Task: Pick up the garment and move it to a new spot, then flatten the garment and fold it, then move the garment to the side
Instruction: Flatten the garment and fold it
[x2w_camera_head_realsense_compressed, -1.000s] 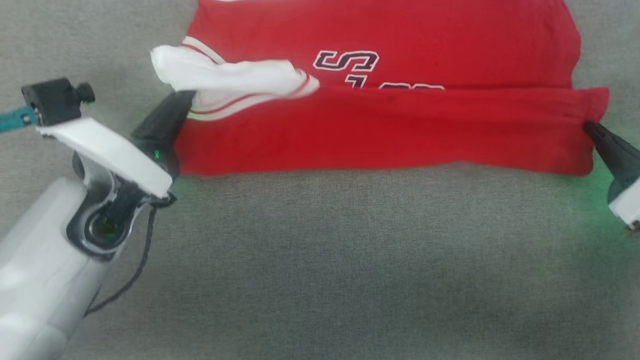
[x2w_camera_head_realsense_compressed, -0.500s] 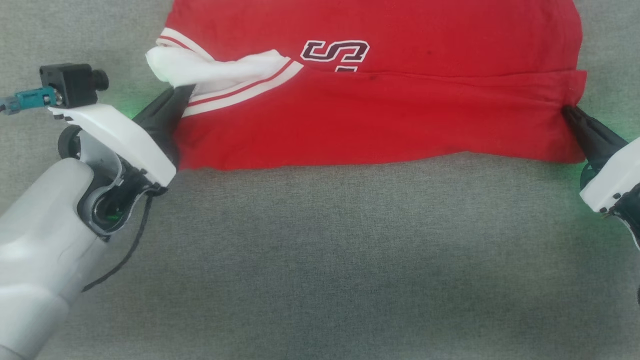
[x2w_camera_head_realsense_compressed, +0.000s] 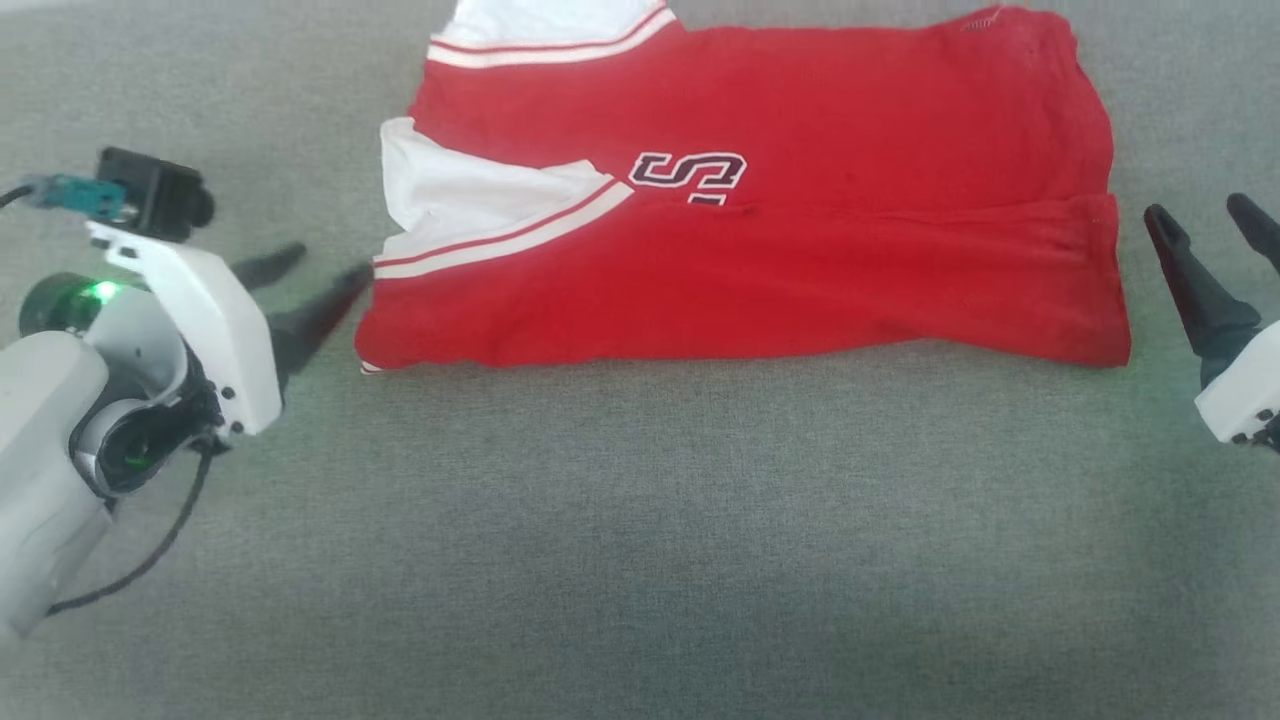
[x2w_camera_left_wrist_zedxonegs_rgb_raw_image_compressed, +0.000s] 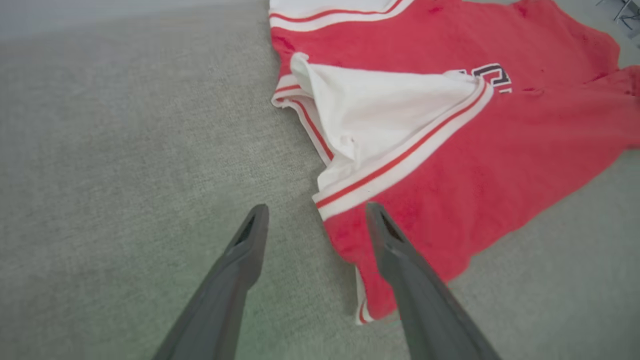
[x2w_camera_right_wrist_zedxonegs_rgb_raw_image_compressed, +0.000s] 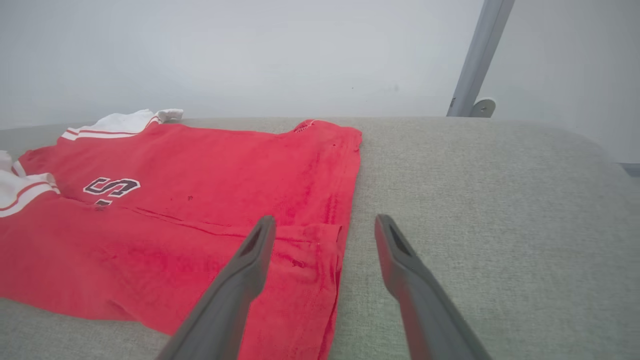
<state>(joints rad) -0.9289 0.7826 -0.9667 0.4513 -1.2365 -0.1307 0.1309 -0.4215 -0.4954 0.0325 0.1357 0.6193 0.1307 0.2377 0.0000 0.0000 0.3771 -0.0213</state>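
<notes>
Starting at the left, the left gripper stands with its two long dark fingers spread wide and nothing between them. The finger nearer the cloth ends just beside the striped edge; whether it touches cannot be told. In the left wrist view one finger lies over bare surface and the other crosses the red cloth's corner. The bright red soft cloth garment lies flat on the grey woven fabric surface, between the two grippers and toward the far side of the head view. Its near portion is folded up over the body, and the fold's edge runs across the middle, covering the lower part of the dark white-outlined lettering. A white lining panel, bordered by double white stripe trim, is turned out at the garment's left end. At the right, the right gripper also has its fingers set wide apart and holds nothing. A strip of bare surface separates it from the garment's right edge. A grey metal post rises behind the surface in the right wrist view.
</notes>
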